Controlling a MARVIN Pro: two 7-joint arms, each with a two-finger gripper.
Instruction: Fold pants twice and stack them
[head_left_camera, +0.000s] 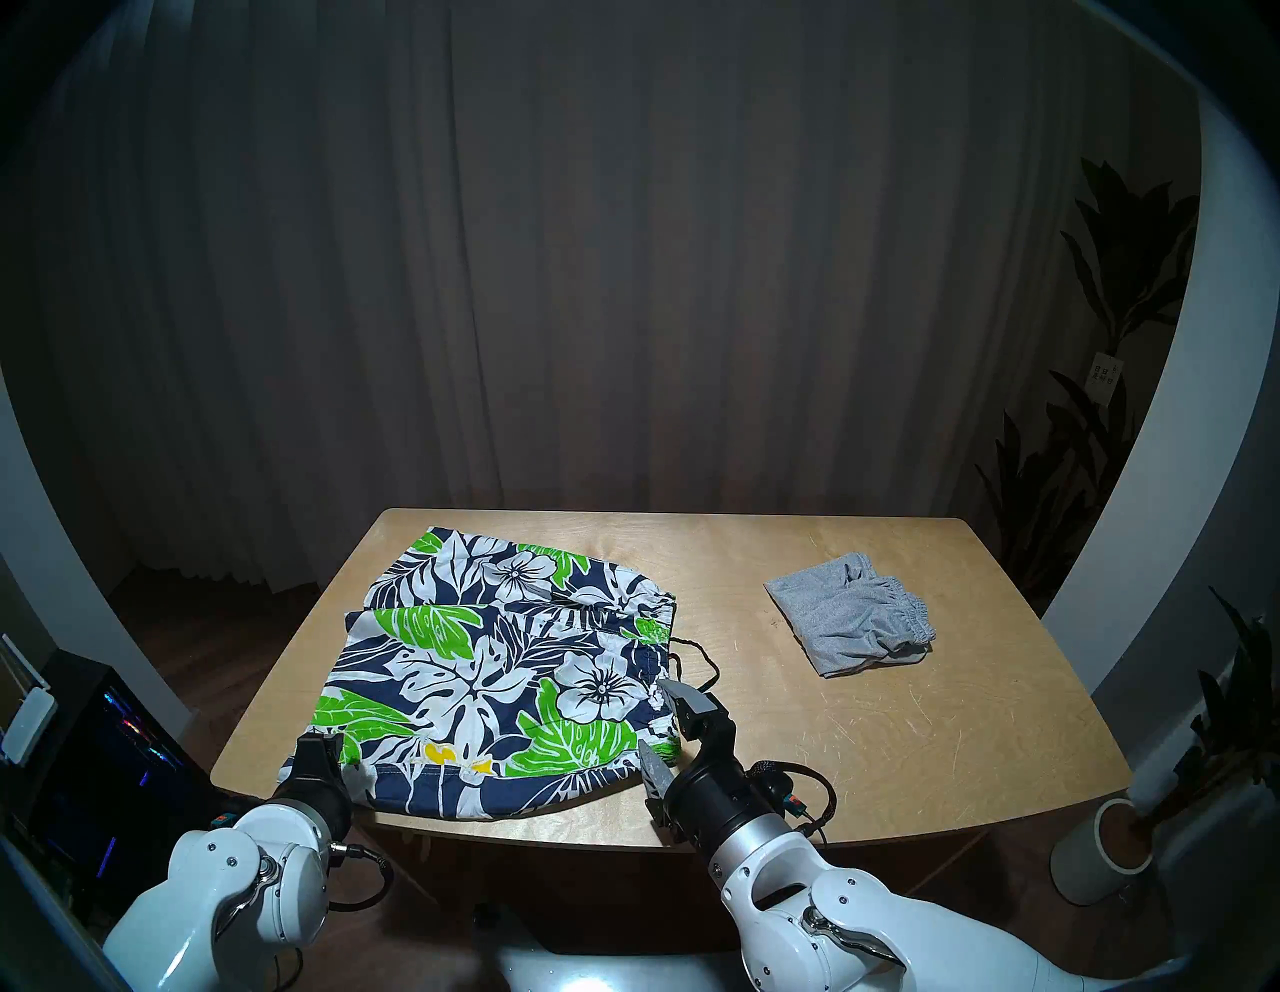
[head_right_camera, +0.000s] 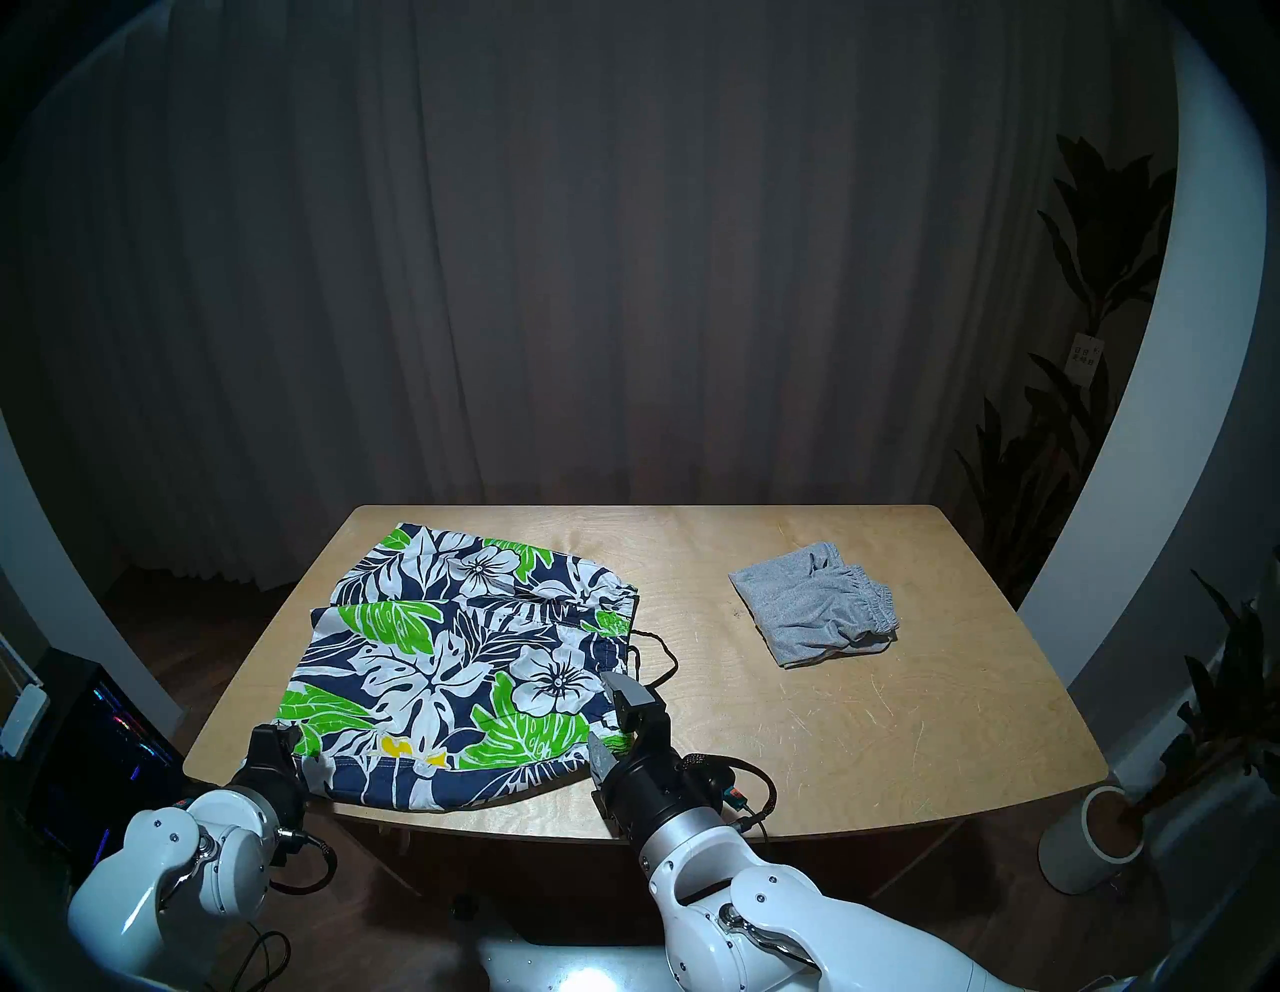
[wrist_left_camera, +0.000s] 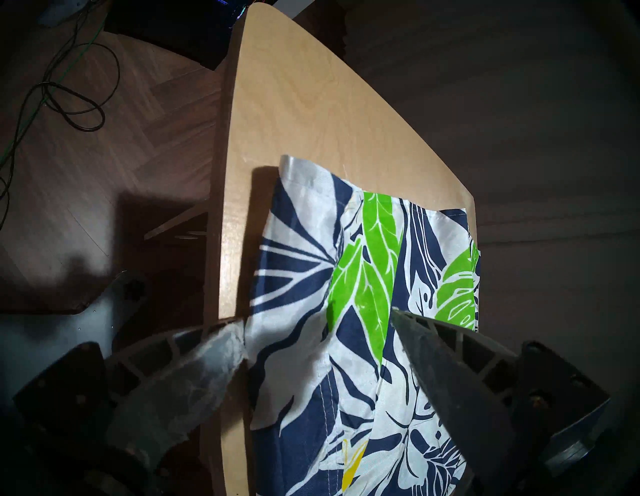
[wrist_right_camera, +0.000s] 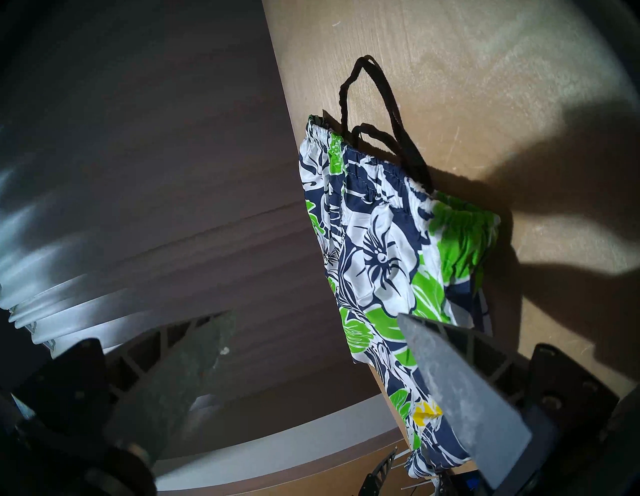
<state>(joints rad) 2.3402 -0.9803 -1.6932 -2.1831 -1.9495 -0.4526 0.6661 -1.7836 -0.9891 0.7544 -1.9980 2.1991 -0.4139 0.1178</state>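
My left fingers (wrist_left_camera: 225, 350) are standing wide apart over the near left corner of the navy floral shorts with white flowers and green and yellow leaves (head_left_camera: 485, 665), one finger at the hem edge by the desk's side, the other over the print, neither clamping cloth. My right fingers (wrist_right_camera: 450, 374) are also standing apart, gripping nothing, at the near waistband corner, with one finger lying over the fabric and the other also above the desk. The shorts are lying spread on the left half of the light wooden desk (head_left_camera: 866, 727), their near edge reaching its front rim, the dark drawstring (head_left_camera: 699, 658) trailing onto bare wood. The small heather-grey elastic-waist shorts (head_left_camera: 852, 616) are sitting crumpled well apart on the right. I am seeing the left arm (head_left_camera: 235, 893) angling down and forward, and the right arm (head_left_camera: 796, 900) reaching nearly level toward the left.
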